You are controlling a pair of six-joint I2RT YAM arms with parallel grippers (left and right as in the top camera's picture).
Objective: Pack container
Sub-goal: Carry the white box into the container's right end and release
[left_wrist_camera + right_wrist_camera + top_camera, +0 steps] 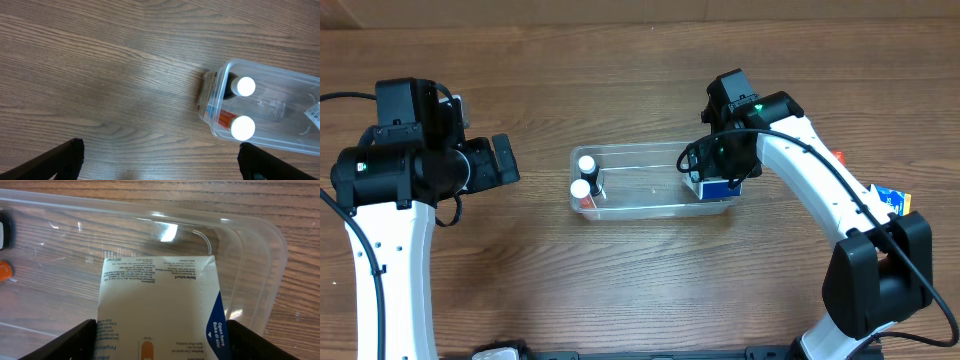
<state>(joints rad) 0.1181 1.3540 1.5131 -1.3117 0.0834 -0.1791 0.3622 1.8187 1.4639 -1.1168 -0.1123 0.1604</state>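
The clear plastic container (655, 182) lies at mid table. Two white-capped bottles (584, 176) stand in its left end; they also show in the left wrist view (243, 107). My right gripper (720, 175) is over the container's right end, shut on a white and blue box (157, 310) held inside the tub (240, 245). My left gripper (500, 160) is open and empty, hovering left of the container (280, 80) above bare wood.
A blue and yellow box (893, 201) and a small red item (839, 156) lie on the table at the right, beside my right arm. The table is brown wood.
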